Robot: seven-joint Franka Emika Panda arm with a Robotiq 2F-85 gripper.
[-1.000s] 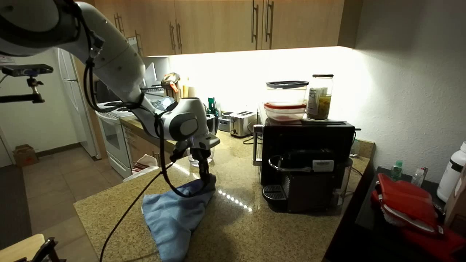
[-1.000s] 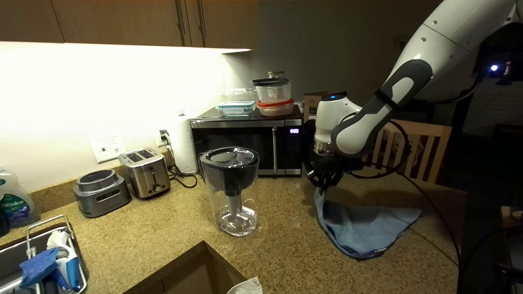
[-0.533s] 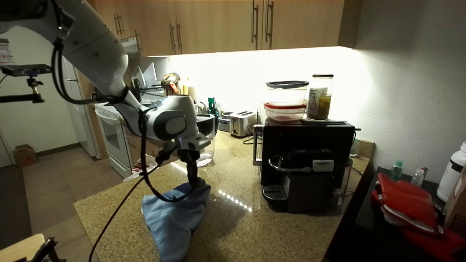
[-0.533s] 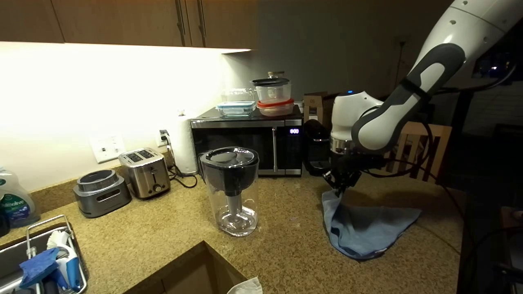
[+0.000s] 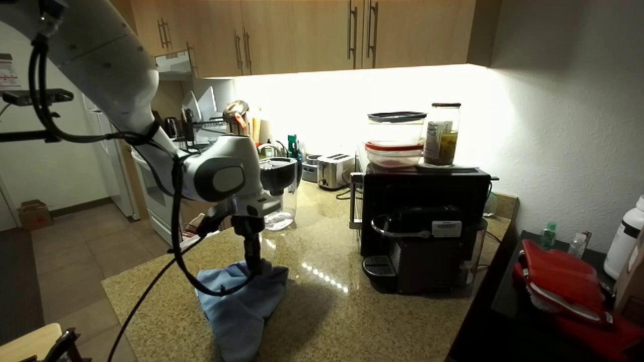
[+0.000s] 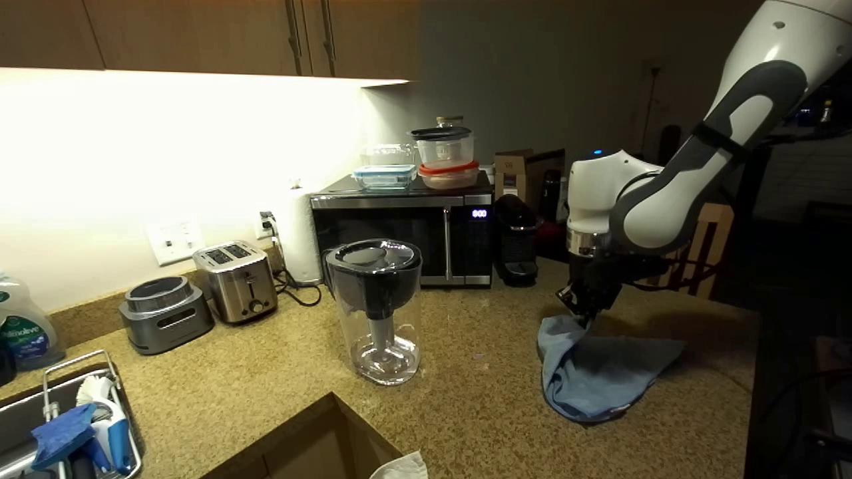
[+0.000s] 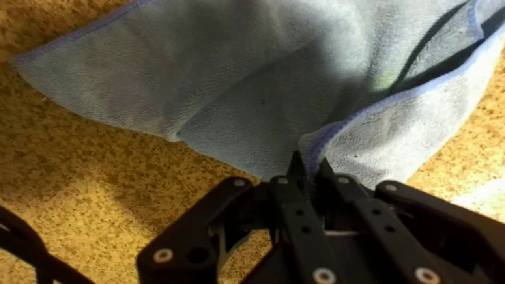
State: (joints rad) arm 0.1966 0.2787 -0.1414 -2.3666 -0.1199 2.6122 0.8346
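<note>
**Light-blue fabric cloth with violet stitched edge [image 7: 236,90]: one part raised, remainder lying in folds**

Location: the cloth lies on the speckled tan stone countertop [image 6: 479,426], creased and partly turned over on itself.

Grip: from where I stand, the black two-finger gripper [image 7: 311,163] points downward over the cloth. Its fingers [image 7: 295,169] are closed on the fabric. In the wrist view, the stitched edge runs between the two fingertips; beside them a flap curls over, with a shadowed pocket inside. In both exterior views, the gripped part meets the fingertips while the remainder rests on the countertop.

Arm: the gripper is mounted at the end of the white robot arm with dark grey covers [image 6: 702,171]. A black cable [image 5: 176,201] hangs from it in a loop and, in an exterior view, crosses in front of the cloth.

Surroundings: a clear plastic pitcher with black lid and inner funnel [image 6: 379,286] stands upright, apart from the cloth. Behind it, in an exterior view, stands the black-and-silver microwave [image 6: 399,223]. It carries a clear plastic container with red lid [image 6: 449,176], with a black-lidded clear container [image 6: 446,150] stacked on that. A black coffee machine [image 5: 427,266] stands beside the microwave. A silver two-slot toaster [image 6: 243,286] and a grey round-topped appliance [image 6: 166,322] stand side by side.
</note>
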